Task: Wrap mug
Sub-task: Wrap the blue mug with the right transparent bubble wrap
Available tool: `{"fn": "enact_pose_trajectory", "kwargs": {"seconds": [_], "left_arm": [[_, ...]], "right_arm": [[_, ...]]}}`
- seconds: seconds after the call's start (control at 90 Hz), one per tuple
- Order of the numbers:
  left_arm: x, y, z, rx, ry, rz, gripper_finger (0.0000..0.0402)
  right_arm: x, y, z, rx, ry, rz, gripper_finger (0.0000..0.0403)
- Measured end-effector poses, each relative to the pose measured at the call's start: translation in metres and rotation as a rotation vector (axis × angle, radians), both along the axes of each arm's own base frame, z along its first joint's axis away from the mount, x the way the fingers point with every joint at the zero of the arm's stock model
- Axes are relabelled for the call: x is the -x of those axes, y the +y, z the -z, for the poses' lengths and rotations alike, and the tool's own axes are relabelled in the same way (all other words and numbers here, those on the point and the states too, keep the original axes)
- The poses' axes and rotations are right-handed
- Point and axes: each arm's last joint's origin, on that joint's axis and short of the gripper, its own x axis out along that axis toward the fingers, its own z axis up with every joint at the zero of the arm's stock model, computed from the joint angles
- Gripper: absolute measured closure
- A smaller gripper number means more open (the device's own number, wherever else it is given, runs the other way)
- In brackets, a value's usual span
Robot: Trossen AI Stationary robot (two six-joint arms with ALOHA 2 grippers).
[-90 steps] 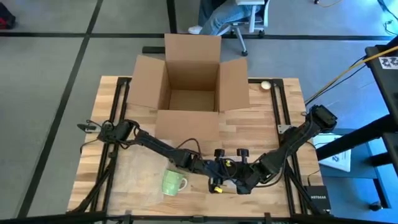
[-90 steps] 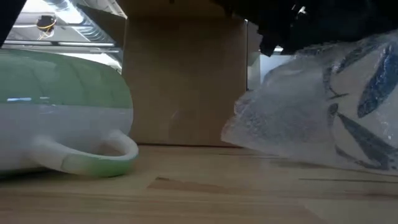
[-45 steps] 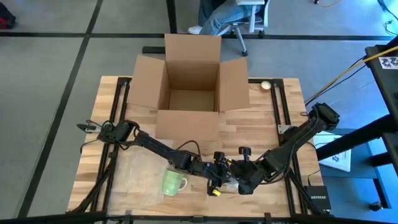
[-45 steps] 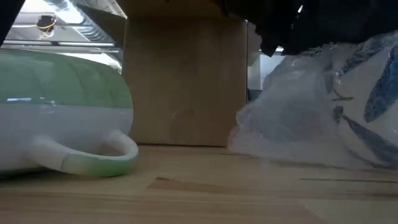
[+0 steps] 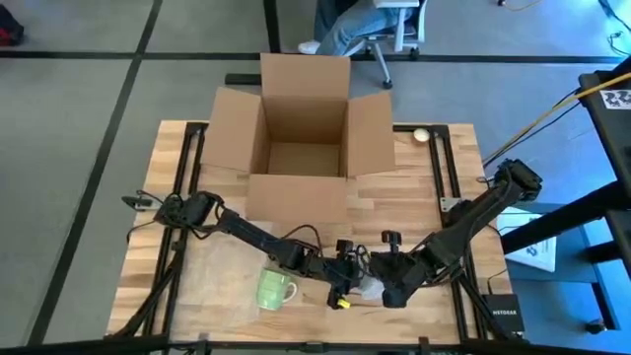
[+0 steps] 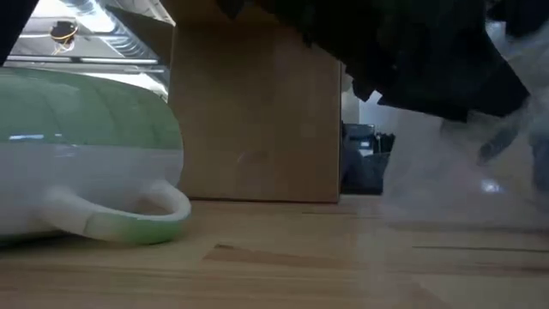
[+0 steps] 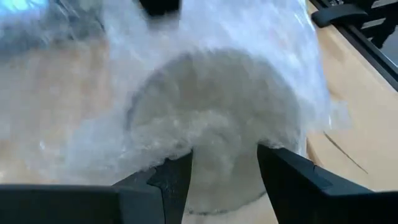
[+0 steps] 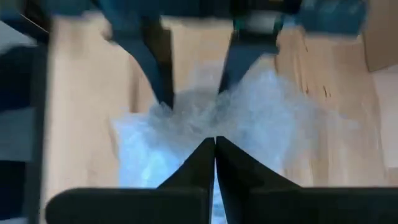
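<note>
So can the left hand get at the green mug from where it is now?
Probably yes. The mug stands uncovered just beside the left hand, with bare table between. But that hand is busy on the bubble-wrapped bundle and would have to let go first.

A big brown cardboard box (image 5: 304, 128) stands open at the far middle of my wooden counter (image 5: 414, 202). A small pale ball (image 5: 422, 135) sits near the upper right corner of the counter. A clear crinkly sheet (image 5: 212, 266) lies flat at the lower left. A person's legs (image 5: 345, 25) and a chair (image 5: 394, 25) show at the top.
</note>
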Motion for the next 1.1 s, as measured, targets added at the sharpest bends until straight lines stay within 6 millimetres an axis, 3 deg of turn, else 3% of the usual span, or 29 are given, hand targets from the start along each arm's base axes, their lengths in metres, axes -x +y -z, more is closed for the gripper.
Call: {"fn": "enact_pose_trajectory", "kwargs": {"seconds": [0.111, 0.189, 0.278, 0.378, 0.5, 0.622, 1.1], "left_arm": [[0.0, 0.0, 0.0, 0.002, 0.0, 0.0, 0.0235], [0.0, 0.0, 0.0, 0.003, -0.001, 0.0, 0.0235], [-0.001, 0.0, -0.001, 0.007, -0.008, -0.002, 0.0235], [-0.001, 0.0, -0.001, 0.006, -0.008, -0.003, 0.0235], [-0.001, 0.0, -0.001, 0.011, -0.009, -0.006, 0.0235], [-0.001, 0.001, -0.001, 0.027, -0.007, -0.004, 0.0235], [-0.008, -0.001, -0.019, 0.073, -0.084, -0.008, 0.0235]], "right_arm": [[0.022, -0.003, -0.018, -0.036, 0.012, 0.017, 0.0402], [0.043, -0.005, -0.015, -0.041, 0.078, 0.061, 0.0402], [0.059, 0.001, 0.005, -0.041, 0.121, 0.115, 0.0402], [0.069, 0.008, 0.044, -0.033, 0.155, 0.155, 0.0402], [0.064, 0.011, 0.089, -0.09, 0.101, 0.196, 0.0402], [0.053, 0.014, 0.111, -0.125, 0.033, 0.183, 0.0402], [0.013, 0.014, 0.153, -0.017, -0.065, 0.136, 0.0402]]}}
